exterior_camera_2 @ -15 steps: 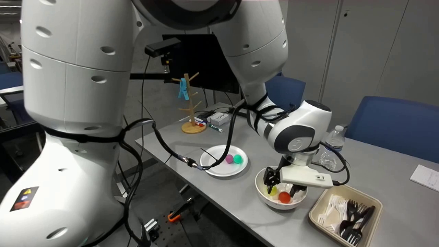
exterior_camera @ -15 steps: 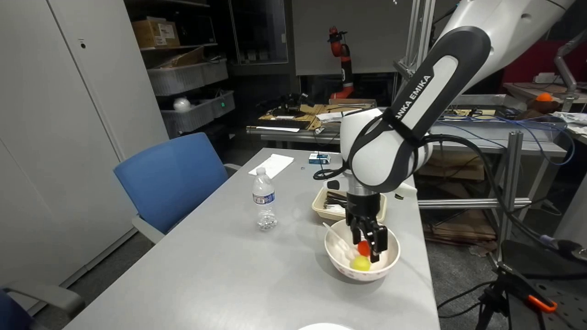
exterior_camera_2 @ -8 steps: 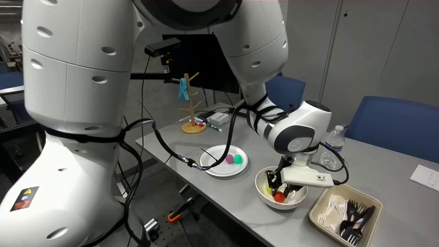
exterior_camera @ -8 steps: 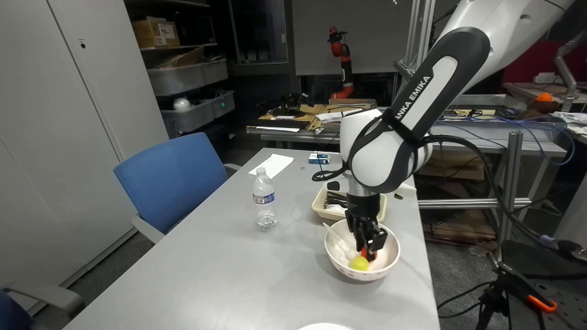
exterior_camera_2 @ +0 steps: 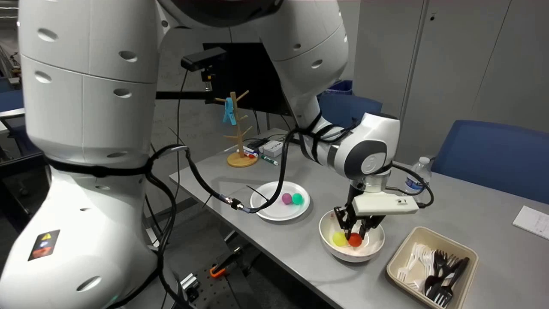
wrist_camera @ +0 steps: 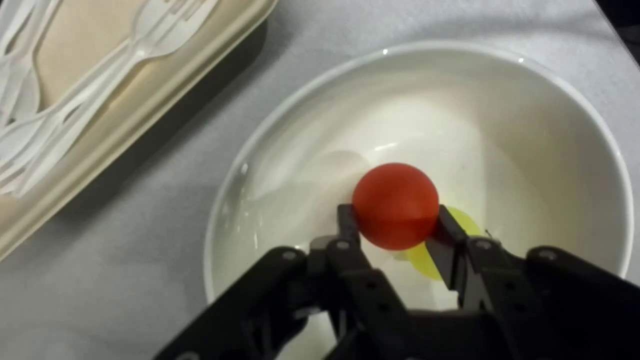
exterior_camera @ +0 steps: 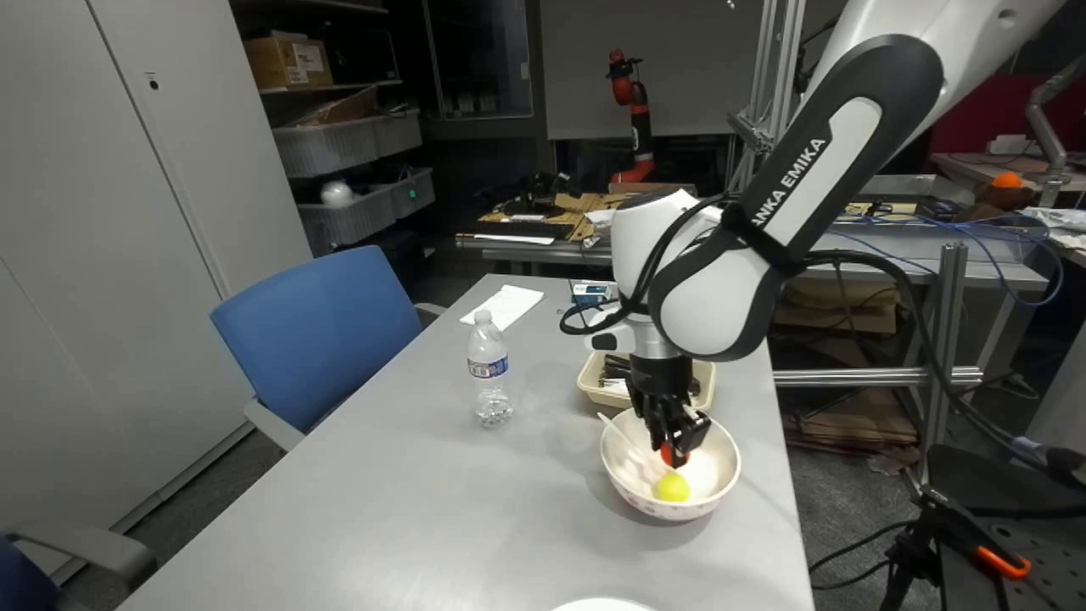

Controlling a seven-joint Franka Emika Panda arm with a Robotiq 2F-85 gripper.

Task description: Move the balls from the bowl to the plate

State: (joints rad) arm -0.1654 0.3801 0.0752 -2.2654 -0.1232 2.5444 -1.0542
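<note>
Found gripper (wrist_camera: 396,220) narrowed onto red ball (wrist_camera: 395,200), with fingertips (wrist_camera: 347,220) against either side. Read grip as chosen for lack of any edge or handle: squeezed across the width, to stop a smooth sphere rolling away. Placed red ball within outline of bowl (exterior_camera_2: 352,256) in both exterior views; could not settle whether clear of bowl floor.

Located yellow ball (exterior_camera_2: 339,239) low in same bowl, partly behind red ball in wrist view; could not tell contact from small gap. Put closeness down to curved wall, likely steering loose balls inward.

Saw purple ball (exterior_camera_2: 286,198) and green ball (exterior_camera_2: 297,198) side by side on plate (exterior_camera_2: 274,213) in an exterior view; presumed delivered. Noted bowl between plate and cutlery tray (wrist_camera: 150,105), perhaps set there for a short carry.

Judged step in hand as lifting red ball. Expected need for height over bowl rim before sideways travel. Flagged slip as chief risk, given small contact on a round surface; advised low, gentle release.
</note>
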